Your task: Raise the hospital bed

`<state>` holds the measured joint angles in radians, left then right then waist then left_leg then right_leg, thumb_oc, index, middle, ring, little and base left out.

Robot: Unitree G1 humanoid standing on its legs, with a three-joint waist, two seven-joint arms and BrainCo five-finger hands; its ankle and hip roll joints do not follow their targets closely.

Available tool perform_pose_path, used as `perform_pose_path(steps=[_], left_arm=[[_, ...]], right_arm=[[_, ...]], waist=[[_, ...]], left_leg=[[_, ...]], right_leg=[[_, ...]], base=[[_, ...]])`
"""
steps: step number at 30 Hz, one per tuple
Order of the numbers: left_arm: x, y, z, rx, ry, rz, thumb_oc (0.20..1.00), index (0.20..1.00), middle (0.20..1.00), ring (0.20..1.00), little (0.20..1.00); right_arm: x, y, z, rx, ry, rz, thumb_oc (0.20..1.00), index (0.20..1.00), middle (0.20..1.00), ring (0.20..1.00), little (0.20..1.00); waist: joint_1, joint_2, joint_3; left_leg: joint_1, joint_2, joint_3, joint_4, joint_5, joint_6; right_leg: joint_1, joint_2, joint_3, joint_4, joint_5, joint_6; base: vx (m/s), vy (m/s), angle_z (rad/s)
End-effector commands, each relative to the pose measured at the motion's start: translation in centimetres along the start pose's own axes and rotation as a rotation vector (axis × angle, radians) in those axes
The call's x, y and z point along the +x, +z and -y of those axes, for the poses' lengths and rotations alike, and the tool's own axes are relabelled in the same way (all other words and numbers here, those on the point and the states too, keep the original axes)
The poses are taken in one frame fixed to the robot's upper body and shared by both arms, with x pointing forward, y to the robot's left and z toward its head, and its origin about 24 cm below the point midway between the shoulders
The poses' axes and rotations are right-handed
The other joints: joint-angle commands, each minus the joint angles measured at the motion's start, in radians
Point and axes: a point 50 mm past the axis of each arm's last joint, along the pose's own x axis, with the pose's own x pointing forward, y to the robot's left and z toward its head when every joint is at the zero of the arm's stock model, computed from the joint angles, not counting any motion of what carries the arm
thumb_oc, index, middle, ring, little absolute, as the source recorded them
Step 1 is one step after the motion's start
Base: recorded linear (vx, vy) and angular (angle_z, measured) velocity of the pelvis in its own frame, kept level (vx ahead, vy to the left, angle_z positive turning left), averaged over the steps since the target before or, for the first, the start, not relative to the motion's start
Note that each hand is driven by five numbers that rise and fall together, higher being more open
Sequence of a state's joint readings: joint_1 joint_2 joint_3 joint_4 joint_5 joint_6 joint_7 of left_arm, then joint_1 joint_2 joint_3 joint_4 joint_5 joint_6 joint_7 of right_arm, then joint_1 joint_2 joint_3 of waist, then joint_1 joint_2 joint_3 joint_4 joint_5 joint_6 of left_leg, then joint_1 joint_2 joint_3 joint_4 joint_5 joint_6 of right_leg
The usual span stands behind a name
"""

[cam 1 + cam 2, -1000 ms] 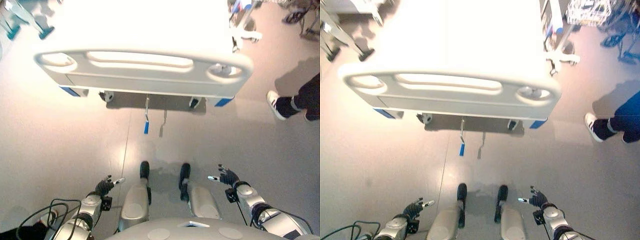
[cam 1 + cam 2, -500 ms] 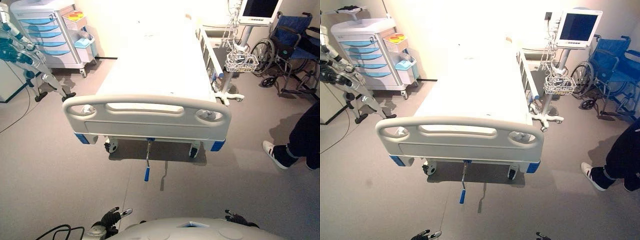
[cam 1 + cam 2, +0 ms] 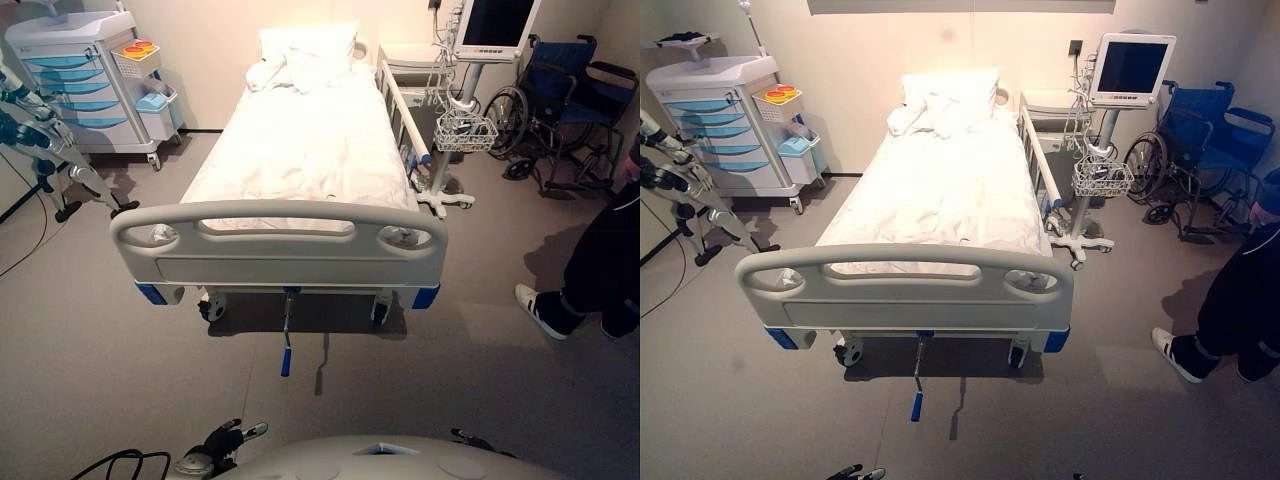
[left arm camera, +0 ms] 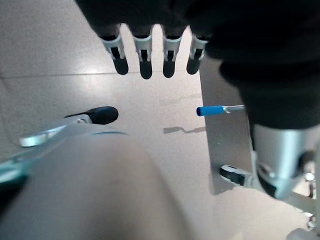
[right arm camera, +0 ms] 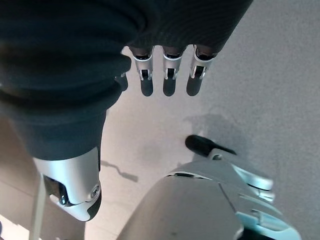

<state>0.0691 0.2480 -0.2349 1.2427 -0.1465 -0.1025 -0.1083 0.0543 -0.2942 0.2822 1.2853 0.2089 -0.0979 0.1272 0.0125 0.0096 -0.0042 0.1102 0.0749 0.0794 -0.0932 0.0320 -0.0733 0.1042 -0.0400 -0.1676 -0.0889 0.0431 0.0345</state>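
Observation:
The hospital bed point(image 3: 300, 150) stands straight ahead with a white mattress, pillows at its far end and a grey footboard point(image 3: 280, 240) facing me. A crank handle with a blue grip point(image 3: 286, 360) hangs under the footboard and reaches out over the floor; the blue grip point(image 4: 210, 110) also lies past my left hand's fingertips in the left wrist view. My left hand point(image 3: 224, 440) is low at the near edge, well short of the crank, its fingers point(image 4: 145, 55) straight and empty. My right hand point(image 3: 470, 437) is low on the other side, its fingers point(image 5: 167, 75) straight over bare floor.
A cart with blue drawers point(image 3: 85, 85) and a legged robot point(image 3: 45, 150) are left of the bed. To its right are a monitor on a pole point(image 3: 1130, 65) with a wire basket point(image 3: 1100, 178), a wheelchair point(image 3: 1205, 140), and a person's leg and shoe point(image 3: 1230, 310).
The camera has tilted upward, so the whole bed, the pillows and the far wall have come into view. Both hands stay low near the bottom edge, open as before.

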Motion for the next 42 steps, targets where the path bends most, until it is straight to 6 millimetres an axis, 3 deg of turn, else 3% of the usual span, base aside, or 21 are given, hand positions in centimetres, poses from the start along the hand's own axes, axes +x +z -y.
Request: perform_pose_path(steps=[1,42], left_arm=[[0.5,1.9,0.3,0.03,-0.01,0.037,1.0,1.0,1.0,1.0,1.0],[0.3,0.9,-0.4,0.074,0.014,-0.008,1.0,1.0,1.0,1.0,1.0]], right_arm=[[0.5,3.3,0.3,0.015,-0.004,0.082,1.0,1.0,1.0,1.0,1.0],[0.6,2.8,-0.4,-0.043,0.02,0.053,1.0,1.0,1.0,1.0,1.0]], waist=[[0.001,-0.017,0.037],[0.003,-0.022,0.023]], left_leg=[[0.039,-0.085,0.063,0.014,-0.04,0.047],[0.053,-0.065,0.092,0.006,-0.034,0.021]], right_leg=[[-0.015,-0.001,0.014,0.124,-0.059,0.064],[0.019,-0.004,-0.043,0.089,-0.058,0.067]], base=[[0.0,0.0,0.0],[0.0,0.0,0.0]])
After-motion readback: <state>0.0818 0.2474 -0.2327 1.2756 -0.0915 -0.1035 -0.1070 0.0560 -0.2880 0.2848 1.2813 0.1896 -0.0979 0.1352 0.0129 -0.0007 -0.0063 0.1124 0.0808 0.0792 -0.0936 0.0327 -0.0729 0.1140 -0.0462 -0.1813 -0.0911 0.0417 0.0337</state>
